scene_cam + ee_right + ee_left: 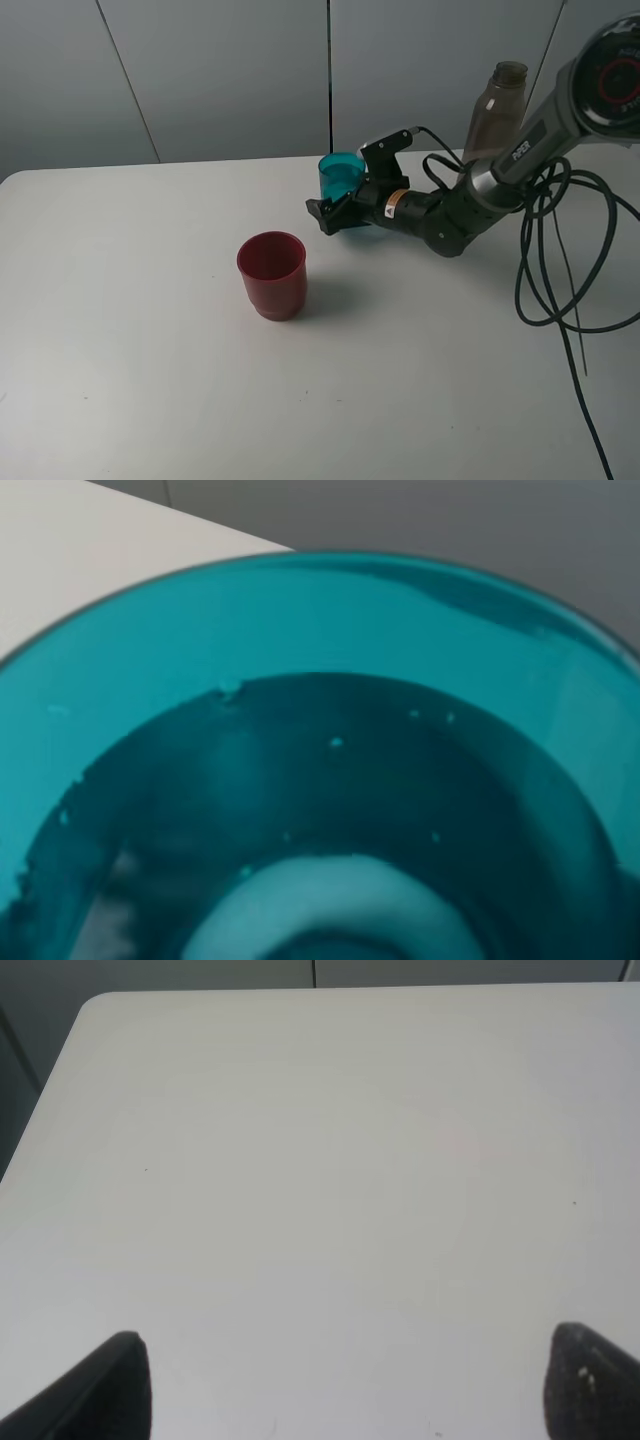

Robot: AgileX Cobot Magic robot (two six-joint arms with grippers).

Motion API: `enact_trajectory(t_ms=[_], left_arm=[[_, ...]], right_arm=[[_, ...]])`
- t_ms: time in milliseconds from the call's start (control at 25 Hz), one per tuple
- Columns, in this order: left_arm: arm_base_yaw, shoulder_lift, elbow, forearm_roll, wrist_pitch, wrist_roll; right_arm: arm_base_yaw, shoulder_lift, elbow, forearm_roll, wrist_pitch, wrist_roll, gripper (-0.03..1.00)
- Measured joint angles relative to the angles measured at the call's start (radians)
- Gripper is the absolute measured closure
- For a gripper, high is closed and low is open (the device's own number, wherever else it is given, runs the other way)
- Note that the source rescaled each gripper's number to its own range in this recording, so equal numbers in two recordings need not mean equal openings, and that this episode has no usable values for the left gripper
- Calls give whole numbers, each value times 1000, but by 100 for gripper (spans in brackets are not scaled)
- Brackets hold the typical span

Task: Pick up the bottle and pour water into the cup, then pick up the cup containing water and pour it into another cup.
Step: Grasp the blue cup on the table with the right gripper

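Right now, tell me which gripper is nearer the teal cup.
Right. The right gripper straddles the cup, one jaw on each side. The left gripper is outside the high view; its wrist camera shows only table, no cup.

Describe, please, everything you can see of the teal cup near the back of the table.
The teal cup is a small translucent tumbler, plastic by its look, with a thin plain rim. It stands upright on the white table, towards the far edge, beyond the red cup and apart from it. It holds water partway up, with small bubbles on the surface. The right gripper straddles its lower part, jaws wide; whether they touch it cannot be told.
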Motion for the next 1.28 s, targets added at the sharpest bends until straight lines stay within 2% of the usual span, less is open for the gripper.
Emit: enact_trajectory(t_ms=[160,880,920,960,1000,1040,1080,1280], left_arm=[[0,0,0,0,0,0],[0,0,0,0,0,-2],[0,0,0,0,0,-2],[0,0,0,0,0,-2],[0,0,0,0,0,-2],[0,0,0,0,0,-2],[0,0,0,0,0,-2],[0,0,0,0,0,-2]], right_arm=[[0,2,-4,0,-37,0,-3],[0,13,-4,23,-69,-2,-3],[0,13,-4,23,-69,-2,9],[0,13,-4,23,-69,-2,27],[0,13,-4,23,-69,-2,64],[0,13,-4,27,-70,-2,94],[0,13,-4,27,-70,-2,90],[0,13,-5,27,-70,-2,91]])
